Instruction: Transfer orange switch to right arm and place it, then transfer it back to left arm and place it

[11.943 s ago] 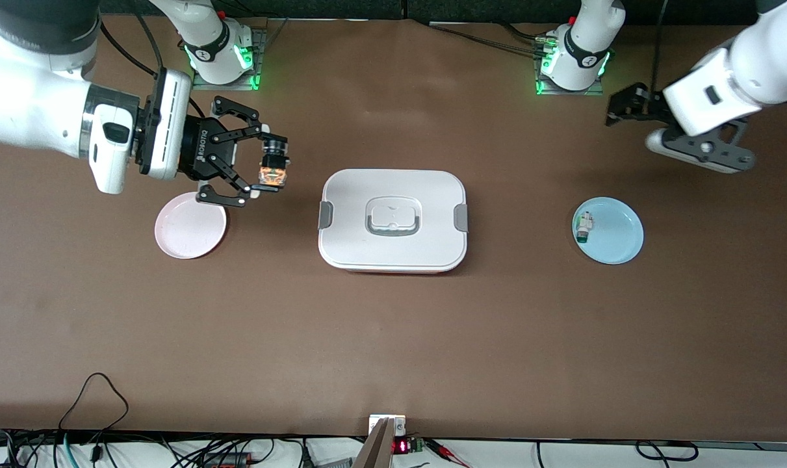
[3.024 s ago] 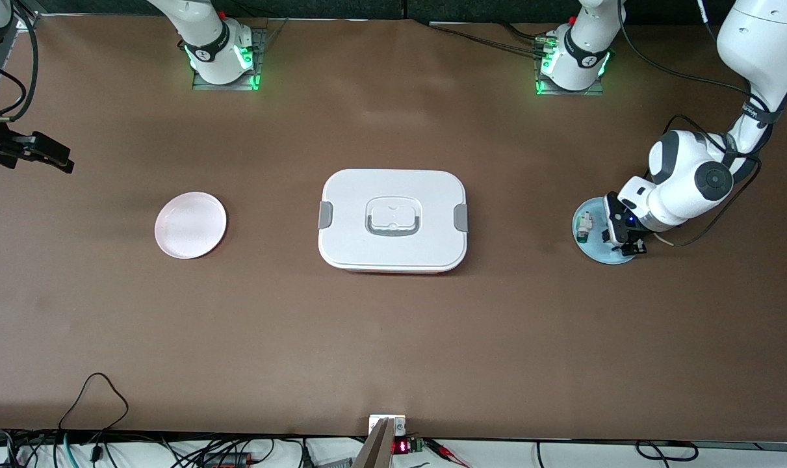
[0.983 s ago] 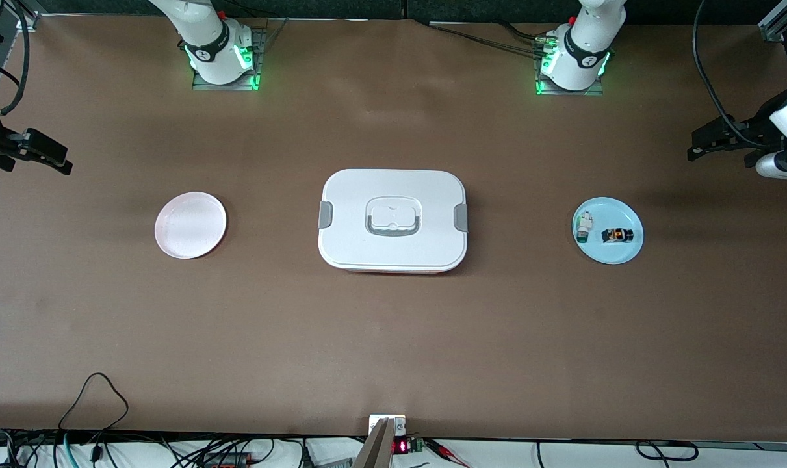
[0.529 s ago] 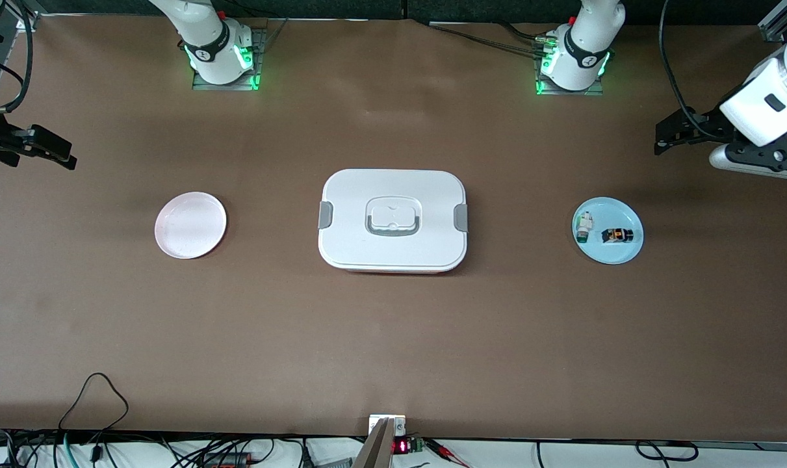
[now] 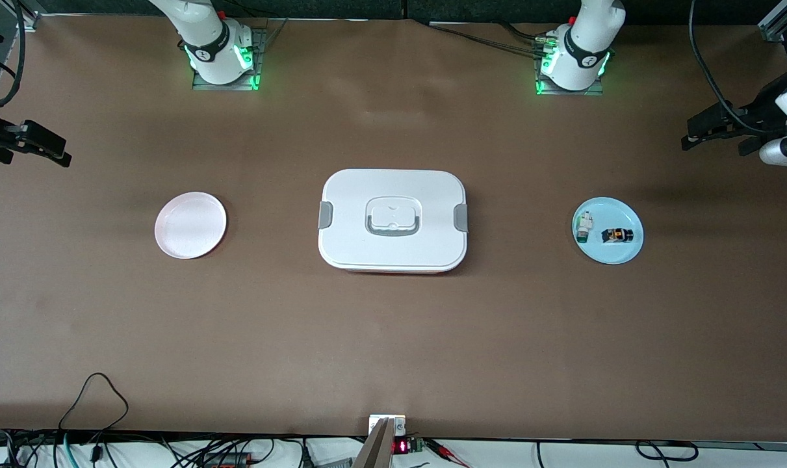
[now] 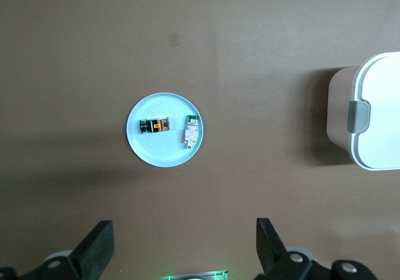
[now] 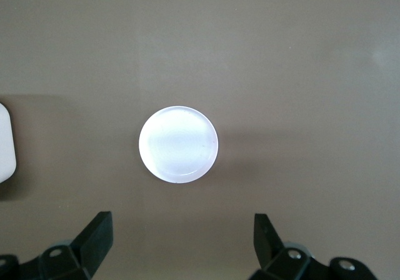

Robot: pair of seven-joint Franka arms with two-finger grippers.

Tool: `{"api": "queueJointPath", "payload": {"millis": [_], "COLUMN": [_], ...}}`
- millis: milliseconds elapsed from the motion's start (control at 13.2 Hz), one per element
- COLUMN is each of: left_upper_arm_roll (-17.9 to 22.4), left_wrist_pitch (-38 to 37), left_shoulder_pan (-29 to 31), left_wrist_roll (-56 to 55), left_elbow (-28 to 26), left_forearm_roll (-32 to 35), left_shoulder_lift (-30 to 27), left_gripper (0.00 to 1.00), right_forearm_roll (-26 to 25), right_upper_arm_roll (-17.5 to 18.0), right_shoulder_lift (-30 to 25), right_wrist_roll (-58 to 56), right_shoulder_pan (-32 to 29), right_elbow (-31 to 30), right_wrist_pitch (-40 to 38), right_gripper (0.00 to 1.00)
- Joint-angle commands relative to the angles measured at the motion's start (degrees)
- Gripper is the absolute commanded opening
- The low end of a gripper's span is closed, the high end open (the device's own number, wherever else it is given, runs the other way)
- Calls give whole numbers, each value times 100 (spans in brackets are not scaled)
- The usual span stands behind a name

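The orange switch lies on its side on a light blue plate toward the left arm's end of the table. The white box with grey latches stands at the table's middle. My left gripper hangs open and empty over the table end past the blue plate. In the left wrist view the orange switch and the blue plate lie well below my open left gripper. My right gripper hangs open and empty over the other table end; in its wrist view the right gripper holds nothing.
A small white switch with a green tip shares the blue plate, on the side toward the box. An empty pink plate sits toward the right arm's end. Cables trail along the table's front edge.
The left gripper swung in over the blue plate, then back out to the table end. The right gripper moved from near the pink plate out to its table end. The orange switch went from the right gripper to the blue plate; the plates stayed put.
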Motion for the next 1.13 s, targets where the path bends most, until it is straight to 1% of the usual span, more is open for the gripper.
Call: {"api": "queueJointPath", "payload": {"millis": [0,378,680,1058], "left_upper_arm_roll": [62,10,-324,-316], "left_wrist_pitch": [-121,-103,-60,20], "left_shoulder_pan": [-39,-30,31,93], "left_wrist_roll": [162,153,74,188], "left_elbow": [85,85,6,-21], "left_forearm_roll": [49,164,629,648], "left_shoulder_lift": [-13,-4,-109,-119], "left_gripper": [100,100,100,100], "right_forearm_roll": [30,30,39,74], "right_upper_arm_roll": [45,45,45,45], "right_shoulder_lift": [21,47,47,38], "right_wrist_roll": [-84,-75,-66,-57], "right_shoulder_pan": [-67,-58,-67,-67], "right_elbow": [103,103,103,103], "right_wrist_pitch": [-127,-118,-118,-118], "right_gripper": [100,100,100,100]}}
